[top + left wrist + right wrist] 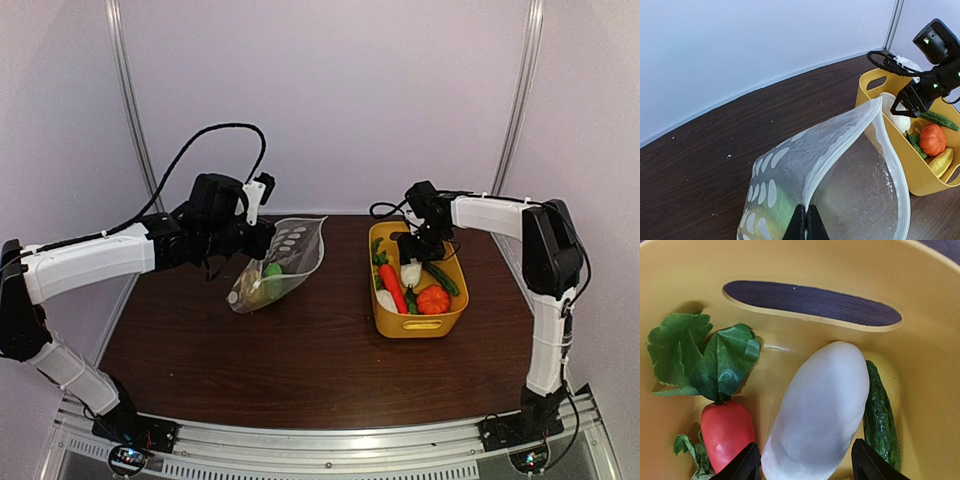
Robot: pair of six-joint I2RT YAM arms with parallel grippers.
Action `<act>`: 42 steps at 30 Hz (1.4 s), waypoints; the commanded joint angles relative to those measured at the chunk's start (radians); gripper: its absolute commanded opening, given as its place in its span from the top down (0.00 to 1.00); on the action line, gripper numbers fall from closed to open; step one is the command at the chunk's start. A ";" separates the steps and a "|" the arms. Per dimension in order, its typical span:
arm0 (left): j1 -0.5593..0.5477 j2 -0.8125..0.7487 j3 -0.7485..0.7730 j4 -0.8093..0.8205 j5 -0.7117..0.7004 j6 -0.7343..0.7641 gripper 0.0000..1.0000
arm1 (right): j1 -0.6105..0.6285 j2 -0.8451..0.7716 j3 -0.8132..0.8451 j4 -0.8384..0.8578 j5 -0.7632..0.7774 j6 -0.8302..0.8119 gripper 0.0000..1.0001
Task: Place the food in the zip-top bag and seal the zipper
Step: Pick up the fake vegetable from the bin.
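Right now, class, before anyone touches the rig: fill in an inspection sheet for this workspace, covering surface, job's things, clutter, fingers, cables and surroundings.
Surface: dark wood-grain table.
Job's things: zip-top bag held up by its rim, mouth open, zipper unsealed, some food already inside; yellow basket holds white radish, cucumber, red piece, orange piece.
Clutter: only small pale specks.
Grippers: left gripper fingers pinched shut on the bag's rim; right gripper fingers either side of the radish, grip unclear.
Cables: black cable loops above left arm; another at the right wrist.
Surroundings: pale wall panels, metal posts.
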 commanded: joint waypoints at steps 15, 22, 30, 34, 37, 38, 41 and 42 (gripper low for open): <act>0.008 0.004 -0.009 0.036 -0.006 0.009 1.00 | -0.014 0.070 0.016 0.024 0.066 0.134 0.45; 0.008 0.003 -0.008 0.034 -0.008 0.012 1.00 | -0.018 0.091 0.027 0.021 0.025 0.123 0.34; 0.008 0.003 -0.006 0.033 -0.013 0.014 1.00 | -0.018 0.080 0.028 0.024 0.024 0.117 0.36; 0.009 0.005 -0.006 0.033 -0.014 0.015 1.00 | -0.018 0.038 0.019 0.028 0.044 0.108 0.39; 0.008 0.003 -0.006 0.034 -0.015 0.014 1.00 | -0.018 -0.006 0.002 0.037 0.045 0.100 0.40; 0.007 0.003 -0.006 0.033 -0.016 0.014 1.00 | -0.018 -0.021 -0.006 0.040 0.045 0.095 0.41; 0.008 0.005 -0.005 0.034 -0.013 0.014 1.00 | -0.018 -0.067 -0.031 0.052 0.044 0.081 0.42; 0.008 0.003 -0.005 0.033 -0.009 0.014 1.00 | -0.018 -0.082 -0.040 0.057 0.031 0.070 0.42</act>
